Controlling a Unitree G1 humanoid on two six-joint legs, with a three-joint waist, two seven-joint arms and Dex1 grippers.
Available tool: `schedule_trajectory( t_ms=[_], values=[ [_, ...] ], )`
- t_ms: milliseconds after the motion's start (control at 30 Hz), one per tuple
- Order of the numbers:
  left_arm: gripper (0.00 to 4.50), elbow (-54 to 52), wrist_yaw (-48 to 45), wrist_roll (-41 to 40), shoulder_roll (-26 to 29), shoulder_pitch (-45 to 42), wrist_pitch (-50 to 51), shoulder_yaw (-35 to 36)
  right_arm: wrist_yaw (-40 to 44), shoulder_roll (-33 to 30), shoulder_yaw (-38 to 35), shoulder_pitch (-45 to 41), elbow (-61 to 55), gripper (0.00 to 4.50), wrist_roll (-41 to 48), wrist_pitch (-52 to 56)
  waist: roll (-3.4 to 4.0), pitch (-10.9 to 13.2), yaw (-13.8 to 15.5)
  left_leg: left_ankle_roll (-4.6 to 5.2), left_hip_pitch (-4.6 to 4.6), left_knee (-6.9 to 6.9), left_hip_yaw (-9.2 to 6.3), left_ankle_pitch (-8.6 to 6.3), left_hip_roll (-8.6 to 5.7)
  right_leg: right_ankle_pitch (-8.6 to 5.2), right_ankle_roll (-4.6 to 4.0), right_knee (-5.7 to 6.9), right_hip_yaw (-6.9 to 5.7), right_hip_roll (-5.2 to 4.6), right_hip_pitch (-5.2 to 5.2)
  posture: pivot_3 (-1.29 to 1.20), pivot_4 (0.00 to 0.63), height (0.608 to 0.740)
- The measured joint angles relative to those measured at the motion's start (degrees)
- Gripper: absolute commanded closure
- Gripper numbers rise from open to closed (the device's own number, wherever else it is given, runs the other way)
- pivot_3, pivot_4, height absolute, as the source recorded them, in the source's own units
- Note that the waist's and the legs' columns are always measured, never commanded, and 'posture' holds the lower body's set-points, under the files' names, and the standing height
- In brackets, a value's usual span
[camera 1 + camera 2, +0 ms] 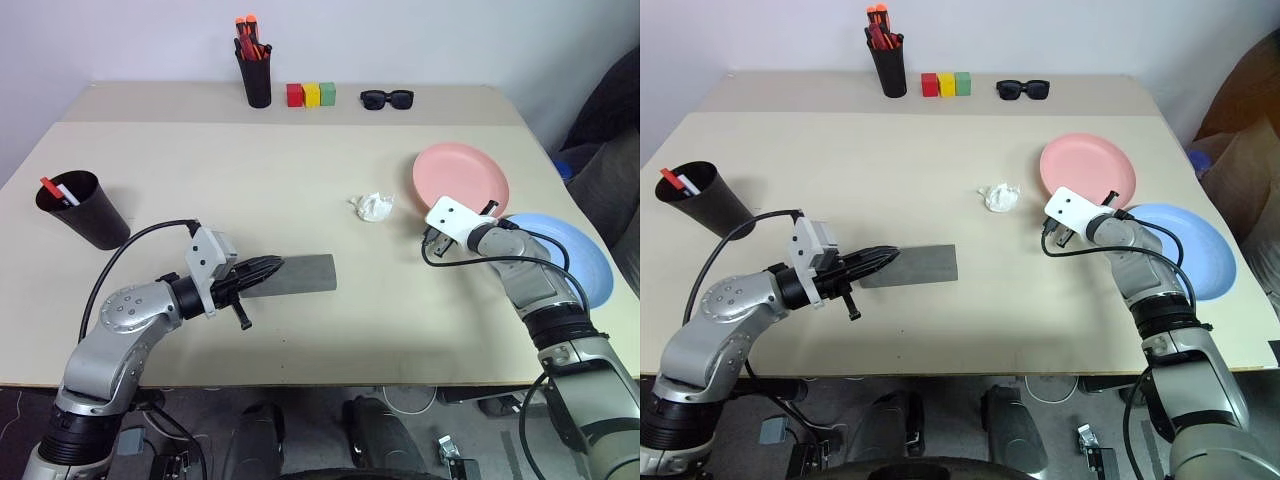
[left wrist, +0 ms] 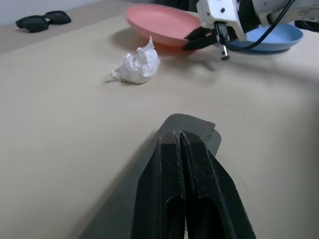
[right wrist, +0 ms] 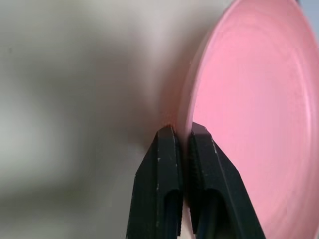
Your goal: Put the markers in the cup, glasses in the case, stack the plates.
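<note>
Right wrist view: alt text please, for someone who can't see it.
The right gripper, its two black fingers shut, pinches the near rim of the pink plate, one finger on each side of the rim. The plate is held tilted over the beige table.

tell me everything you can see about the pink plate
The pink plate is round, plain and shallow with a raised rim, smooth and matte, like plastic, and holds nothing. It is held tilted over the table, right of the crumpled tissue, just up-left of the blue plate. The right gripper is shut on its near rim.
</note>
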Motion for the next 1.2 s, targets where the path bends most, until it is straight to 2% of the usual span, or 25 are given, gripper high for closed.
schedule_trajectory(
  t_ms=[133,333,467,567,667,733,867,1000,1100,1200],
  values=[
    [4.47,0.66,-0.07,0.16,-0.99,-1.30,-0.04,-1.45,0.63,-3.57,-2.17,3.04,-8.98,4.47,0.44,-1.68,0.04,0.03,0.46,0.00,-0.03,0.01,-0.01,0.00,-0.03,0.00,0.01,-0.01,0.00,-0.03,0.00,0.00,0.150,0.722],
    [4.47,3.95,-1.69,0.57,-1.19,-3.80,-0.57,-3.05,8.29,-14.05,-13.79,15.40,-23.62,4.47,5.90,3.26,0.04,0.02,1.64,0.01,-0.02,0.02,0.01,-0.01,-0.03,-0.01,0.00,-0.07,0.00,-0.02,0.02,0.00,0.150,0.722],
    [4.47,6.80,-5.25,1.11,-1.05,-6.57,-2.06,-5.23,14.58,-19.81,-24.94,33.94,-30.01,4.47,8.03,7.66,0.10,-0.02,2.63,0.02,0.01,0.01,-0.02,-0.01,-0.07,-0.06,0.03,-0.12,-0.01,-0.03,0.12,0.00,0.150,0.722],
    [4.47,9.35,-6.63,2.12,-1.61,-8.78,-3.04,-6.13,16.98,-19.85,-28.44,39.40,-31.97,3.45,9.34,11.43,0.15,-0.05,1.59,0.02,0.07,0.05,0.00,-0.01,-0.08,-0.06,0.00,-0.11,0.11,0.00,0.13,0.00,0.150,0.722],
    [4.47,9.99,-7.61,2.31,-2.22,-10.46,-4.17,-7.38,17.91,-19.85,-28.95,41.57,-34.02,1.91,9.72,12.60,0.19,-0.07,0.92,0.02,0.28,0.03,-0.06,-0.01,-0.10,-0.04,0.02,-0.09,0.16,0.05,0.24,0.00,0.150,0.722],
    [4.47,10.53,-7.96,2.68,-2.20,-10.46,-4.72,-7.59,17.78,-19.72,-28.93,41.14,-35.11,0.89,9.95,13.03,0.22,-0.09,0.52,0.02,0.28,0.01,-0.07,-0.01,-0.10,-0.04,0.03,-0.07,0.16,0.06,0.24,0.00,0.150,0.722],
    [4.47,10.74,-7.88,3.23,-2.09,-10.15,-4.98,-7.54,16.57,-15.74,-26.77,32.74,-38.22,0.89,12.95,13.56,0.22,-0.09,-0.21,0.02,0.31,-0.01,-0.13,-0.01,-0.11,-0.03,0.05,-0.05,0.18,0.09,0.25,0.00,0.150,0.722],
    [4.47,10.03,-7.03,3.35,-1.68,-8.41,-4.96,-6.85,15.89,-8.37,-19.30,22.47,-39.00,0.89,15.61,14.70,0.19,-0.08,0.01,0.02,0.28,-0.02,-0.15,-0.01,-0.13,-0.03,0.04,-0.04,0.17,0.07,0.25,0.00,0.150,0.722],
    [4.47,9.25,-5.94,3.37,-1.57,-7.45,-4.72,-6.61,14.14,-0.08,-11.85,15.14,-35.43,0.89,15.73,14.67,0.19,-0.07,-0.04,0.02,0.25,-0.01,-0.14,-0.01,-0.15,-0.03,0.04,-0.03,0.18,0.06,0.22,0.00,0.150,0.722],
    [4.47,7.22,-4.50,3.34,-1.36,-6.19,-4.46,-5.78,11.17,6.03,-5.10,8.50,-26.62,0.89,13.02,11.86,0.18,-0.06,0.27,0.02,0.18,0.00,-0.14,-0.01,-0.21,-0.03,0.03,-0.02,0.16,-0.02,0.19,0.00,0.150,0.722]
  ],
)
